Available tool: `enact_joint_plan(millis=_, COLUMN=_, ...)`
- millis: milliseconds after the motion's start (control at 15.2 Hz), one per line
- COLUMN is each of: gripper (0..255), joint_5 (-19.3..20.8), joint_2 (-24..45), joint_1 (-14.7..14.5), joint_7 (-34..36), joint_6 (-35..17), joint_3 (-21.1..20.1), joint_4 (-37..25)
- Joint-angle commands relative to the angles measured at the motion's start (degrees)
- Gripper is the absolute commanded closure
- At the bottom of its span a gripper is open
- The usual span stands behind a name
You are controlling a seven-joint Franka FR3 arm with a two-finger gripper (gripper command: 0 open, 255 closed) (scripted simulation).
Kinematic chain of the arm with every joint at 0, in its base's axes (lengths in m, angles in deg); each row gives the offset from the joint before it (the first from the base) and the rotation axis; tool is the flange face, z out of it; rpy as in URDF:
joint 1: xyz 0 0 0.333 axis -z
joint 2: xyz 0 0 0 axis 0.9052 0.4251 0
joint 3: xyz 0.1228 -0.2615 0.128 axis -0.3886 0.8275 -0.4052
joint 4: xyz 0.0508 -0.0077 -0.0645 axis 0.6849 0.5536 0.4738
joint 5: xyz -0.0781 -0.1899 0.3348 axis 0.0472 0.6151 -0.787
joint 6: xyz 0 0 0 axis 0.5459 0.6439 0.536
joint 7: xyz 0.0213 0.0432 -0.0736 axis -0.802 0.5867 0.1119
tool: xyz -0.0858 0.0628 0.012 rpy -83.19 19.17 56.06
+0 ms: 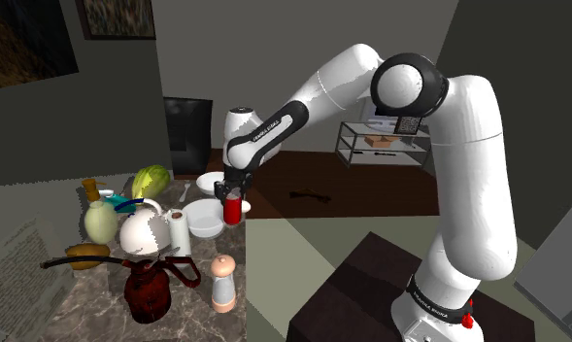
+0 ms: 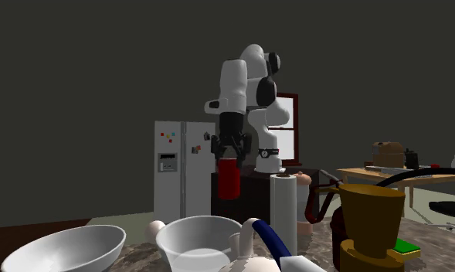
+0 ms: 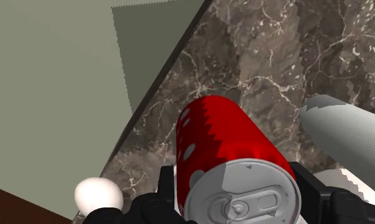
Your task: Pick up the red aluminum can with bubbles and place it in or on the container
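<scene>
Your pincer [image 1: 233,196] pinches the red can [image 1: 235,212] at its top. The can hangs just above the worktop [image 3: 275,57] near its edge, beside a white bowl [image 1: 206,228]. Pickup looks done; placing it in the container remains.

You are looking at a red can [image 3: 225,137] that is showing pale grey spots down its side and a silver-grey lid. The gripper [image 1: 233,191] is showing all black against the white arm [image 1: 468,175] with its dark joints. The countertop [image 3: 294,57] is showing dark brown marbling with thin white veins. Around it, a bowl [image 1: 204,220] is showing white, a cabbage [image 1: 151,180] yellow-green, a jug [image 1: 148,294] deep glassy red, and a sponge [image 2: 407,247] green over yellow.
</scene>
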Motion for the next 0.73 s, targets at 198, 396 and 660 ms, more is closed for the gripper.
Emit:
enact_joint_plan(millis=198, gripper=255, joint_5=-0.4, joint_2=-2.6, joint_1=0.1, joint_7=-0.3, joint_6=2.9, joint_3=-0.2, joint_4=-0.3)
enact_joint_plan(millis=396, gripper=255, joint_5=-0.3, joint_2=2.8, joint_1=-0.1, joint_7=-0.6, joint_6=7.7, joint_3=-0.1, joint_4=-10.5)
enact_joint_plan(millis=660, gripper=255, joint_5=-0.2, joint_2=11.3, joint_1=-0.5, joint_7=-1.1, joint_6=15.3, joint_3=0.1, joint_4=-26.5)
